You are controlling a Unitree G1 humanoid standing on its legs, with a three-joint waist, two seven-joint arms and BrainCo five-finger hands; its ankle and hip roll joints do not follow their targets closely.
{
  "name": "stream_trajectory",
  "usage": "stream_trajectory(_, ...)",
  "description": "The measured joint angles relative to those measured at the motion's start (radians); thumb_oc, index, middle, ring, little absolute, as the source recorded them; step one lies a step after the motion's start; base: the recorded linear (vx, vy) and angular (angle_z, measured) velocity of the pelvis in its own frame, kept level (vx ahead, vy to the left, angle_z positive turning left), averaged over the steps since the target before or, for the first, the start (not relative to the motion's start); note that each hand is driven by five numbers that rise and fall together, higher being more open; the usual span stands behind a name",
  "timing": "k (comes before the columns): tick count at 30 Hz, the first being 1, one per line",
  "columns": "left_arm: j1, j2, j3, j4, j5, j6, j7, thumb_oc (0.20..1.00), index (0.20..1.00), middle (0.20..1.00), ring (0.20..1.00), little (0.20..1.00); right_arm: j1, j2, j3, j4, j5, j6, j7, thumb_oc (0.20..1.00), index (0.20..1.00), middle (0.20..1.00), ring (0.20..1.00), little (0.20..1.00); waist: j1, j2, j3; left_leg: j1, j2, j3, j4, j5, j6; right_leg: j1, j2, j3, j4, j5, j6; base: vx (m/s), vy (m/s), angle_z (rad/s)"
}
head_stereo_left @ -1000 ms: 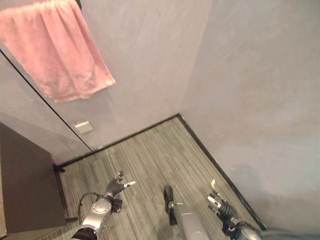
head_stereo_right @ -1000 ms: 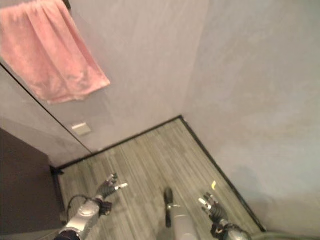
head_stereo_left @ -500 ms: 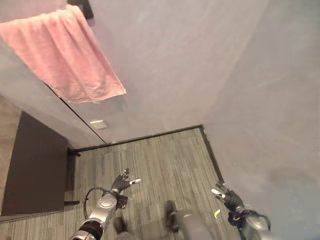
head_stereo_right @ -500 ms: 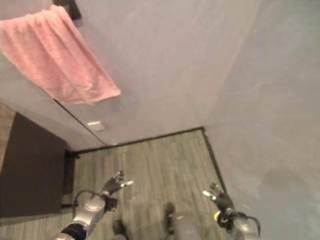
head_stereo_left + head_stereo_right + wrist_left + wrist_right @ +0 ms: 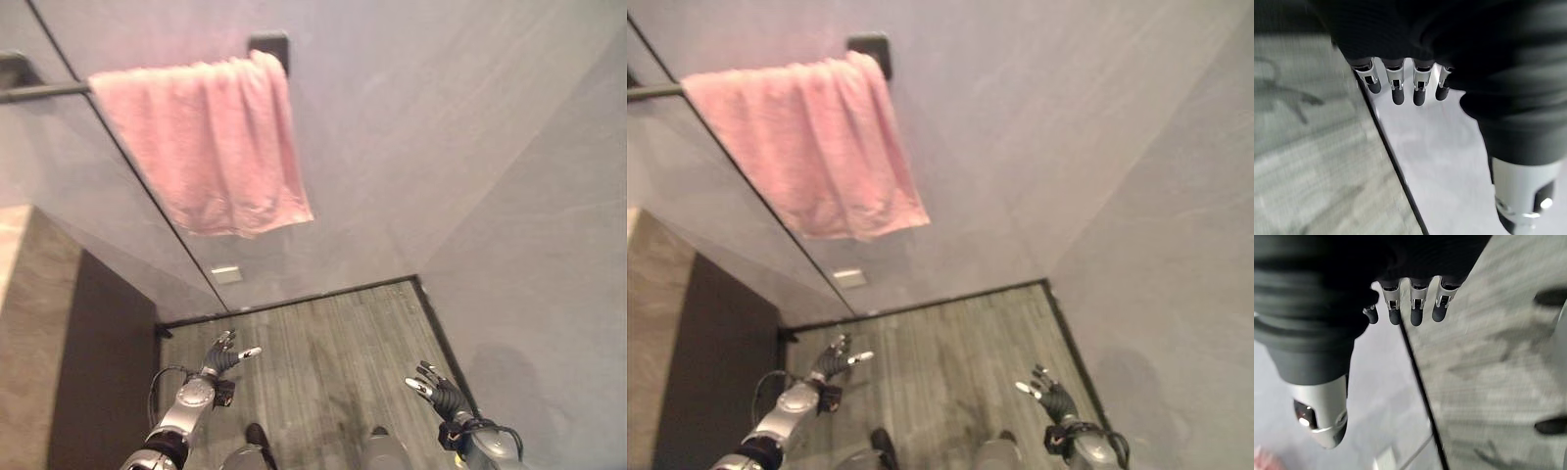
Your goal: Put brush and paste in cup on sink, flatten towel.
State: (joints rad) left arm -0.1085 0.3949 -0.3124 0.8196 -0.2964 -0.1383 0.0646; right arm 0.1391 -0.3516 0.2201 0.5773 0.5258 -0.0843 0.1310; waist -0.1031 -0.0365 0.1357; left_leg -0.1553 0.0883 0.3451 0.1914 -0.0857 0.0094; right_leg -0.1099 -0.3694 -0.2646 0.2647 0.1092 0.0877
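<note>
- A pink towel (image 5: 206,147) hangs over a dark rail (image 5: 39,92) high on the grey wall (image 5: 411,127), bunched toward the rail's end bracket (image 5: 269,46), its lower edge slanting and uneven.
- A brown cabinet (image 5: 59,352) with a dark side face stands against the wall at the robot's left, its top edge below the towel.
- The striped grey floor (image 5: 323,343) lies open between the cabinet and the room's corner; a black skirting line (image 5: 294,299) marks where the floor meets the walls.
- A small pale plate (image 5: 226,275) sits low on the wall, under the towel.
- The left hand (image 5: 220,356) hovers over the floor near the cabinet, fingers (image 5: 1396,90) straight and spread, holding nothing.
- The right hand (image 5: 438,396) hovers by the right wall's skirting, fingers (image 5: 1418,313) likewise extended and empty.
</note>
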Motion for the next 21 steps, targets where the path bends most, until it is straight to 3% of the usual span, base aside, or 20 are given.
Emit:
stream_trajectory(2, 0.019, 0.003, 0.014, -0.002, 0.003, 0.0, 0.0, 1.0, 1.0, 1.0, 1.0, 1.0, 0.004, 0.008, 0.009, -0.007, 0.0, 0.0, 0.003, 1.0, 1.0, 1.0, 1.0, 1.0, -0.003, 0.007, 0.003, 0.008, -0.021, -0.005, -0.017, -0.004, 0.018, -0.025, -0.007, 0.029, 0.035, -0.018, 0.022, 0.07, 0.337, -0.06)
stream_trajectory(3, 0.045, 0.005, 0.03, -0.006, 0.003, 0.001, 0.001, 1.0, 1.0, 1.0, 1.0, 1.0, 0.009, 0.011, 0.02, -0.019, 0.0, 0.003, 0.004, 1.0, 1.0, 1.0, 1.0, 1.0, 0.002, 0.014, 0.006, 0.018, -0.037, -0.002, -0.05, 0.005, 0.042, -0.056, 0.036, 0.068, 0.081, -0.055, 0.053, 0.12, 0.396, -0.07)
stream_trajectory(4, 0.077, 0.012, 0.044, -0.021, 0.004, 0.0, 0.001, 1.0, 1.0, 1.0, 1.0, 1.0, 0.007, 0.014, 0.028, -0.025, 0.0, 0.001, 0.007, 1.0, 1.0, 1.0, 1.0, 1.0, 0.012, 0.016, 0.007, 0.044, -0.044, -0.004, -0.109, 0.029, 0.044, -0.093, 0.088, 0.131, 0.113, -0.112, 0.084, 0.1, 0.244, -0.03)
stream_trajectory(5, 0.095, 0.017, 0.043, -0.022, 0.007, 0.003, -0.003, 1.0, 1.0, 1.0, 1.0, 1.0, 0.01, 0.017, 0.028, -0.032, 0.001, 0.0, 0.01, 1.0, 1.0, 1.0, 1.0, 1.0, 0.004, 0.022, 0.005, 0.056, -0.049, -0.007, -0.151, 0.056, 0.043, -0.101, 0.142, 0.148, 0.107, -0.129, 0.09, 0.1, 0.194, -0.11)
stream_trajectory(6, 0.122, 0.023, 0.051, -0.045, 0.021, 0.004, -0.003, 1.0, 1.0, 1.0, 1.0, 1.0, 0.02, 0.017, 0.028, -0.045, 0.001, 0.0, 0.01, 1.0, 1.0, 1.0, 1.0, 1.0, 0.008, 0.019, 0.005, 0.074, -0.06, 0.001, -0.199, 0.073, 0.056, -0.117, 0.189, 0.128, 0.079, -0.154, 0.082, 0.11, 0.141, -0.02)
stream_trajectory(8, 0.161, 0.031, 0.057, -0.092, 0.023, 0.005, -0.005, 1.0, 1.0, 1.0, 1.0, 1.0, 0.029, 0.015, 0.024, -0.06, 0.002, -0.002, 0.01, 1.0, 1.0, 1.0, 1.0, 1.0, 0.005, 0.015, 0.002, 0.091, -0.069, 0.003, -0.229, 0.089, 0.051, -0.117, 0.215, 0.059, 0.008, -0.153, 0.07, 0.13, 0.09, -0.01)
stream_trajectory(9, 0.174, 0.029, 0.055, -0.132, 0.025, 0.004, -0.009, 1.0, 1.0, 1.0, 1.0, 1.0, 0.038, 0.012, 0.014, -0.061, 0.011, -0.008, 0.009, 1.0, 1.0, 1.0, 1.0, 1.0, 0.003, 0.018, 0.004, 0.113, -0.081, -0.013, -0.267, 0.089, 0.044, -0.123, 0.257, 0.076, -0.096, -0.149, 0.077, 0.11, 0.043, 0.19)
stream_trajectory(11, 0.172, 0.032, 0.056, -0.146, 0.025, 0.003, -0.018, 1.0, 1.0, 1.0, 1.0, 1.0, 0.043, 0.011, 0.012, -0.06, 0.013, -0.008, 0.005, 1.0, 1.0, 1.0, 1.0, 1.0, 0.001, 0.014, 0.002, 0.118, -0.092, -0.012, -0.277, 0.102, 0.051, -0.157, 0.263, 0.074, -0.154, -0.11, 0.077, 0.09, 0.008, 0.14)
stream_trajectory(13, 0.176, 0.034, 0.062, -0.171, 0.025, 0.004, -0.025, 1.0, 1.0, 1.0, 1.0, 1.0, 0.043, 0.01, 0.003, -0.063, 0.013, -0.01, 0.004, 1.0, 1.0, 1.0, 1.0, 1.0, -0.003, 0.003, 0.0, 0.124, -0.101, -0.018, -0.282, 0.1, 0.052, -0.18, 0.239, 0.025, -0.222, -0.055, 0.093, 0.12, -0.01, 0.21)
stream_trajectory(16, 0.21, 0.032, 0.063, -0.235, 0.025, 0.003, -0.04, 1.0, 1.0, 1.0, 1.0, 1.0, 0.063, 0.01, 0.001, -0.06, 0.013, -0.01, 0.004, 1.0, 1.0, 1.0, 1.0, 1.0, -0.014, -0.005, -0.007, 0.143, -0.117, -0.066, -0.29, 0.08, 0.039, -0.158, 0.21, 0.013, -0.245, -0.012, 0.07, 0.18, -0.03, 0.42)
stream_trajectory(17, 0.222, 0.032, 0.064, -0.248, 0.025, 0.003, -0.042, 1.0, 1.0, 1.0, 1.0, 1.0, 0.062, 0.01, 0.0, -0.06, 0.013, -0.01, 0.003, 1.0, 1.0, 1.0, 1.0, 1.0, -0.013, -0.008, -0.012, 0.144, -0.117, -0.072, -0.29, 0.076, 0.033, -0.148, 0.21, 0.013, -0.245, -0.01, 0.067, 0.21, -0.073, 0.25)
stream_trajectory(19, 0.243, 0.035, 0.061, -0.271, 0.021, 0.004, -0.048, 1.0, 1.0, 1.0, 1.0, 1.0, 0.042, 0.002, -0.004, -0.062, 0.012, -0.01, 0.001, 1.0, 1.0, 1.0, 1.0, 1.0, -0.004, -0.012, -0.016, 0.13, -0.11, -0.078, -0.284, 0.075, 0.011, -0.133, 0.229, 0.037, -0.278, 0.051, 0.052, 0.24, -0.12, 0.07)
stream_trajectory(21, 0.238, 0.033, 0.059, -0.282, 0.019, 0.007, -0.052, 1.0, 1.0, 1.0, 1.0, 1.0, -0.006, -0.034, -0.004, -0.067, 0.011, -0.011, 0.001, 1.0, 1.0, 1.0, 1.0, 1.0, -0.011, 0.032, 0.011, 0.118, -0.079, -0.086, -0.274, 0.072, -0.018, -0.139, 0.264, 0.04, -0.275, 0.042, 0.014, 0.25, -0.171, 0.04)
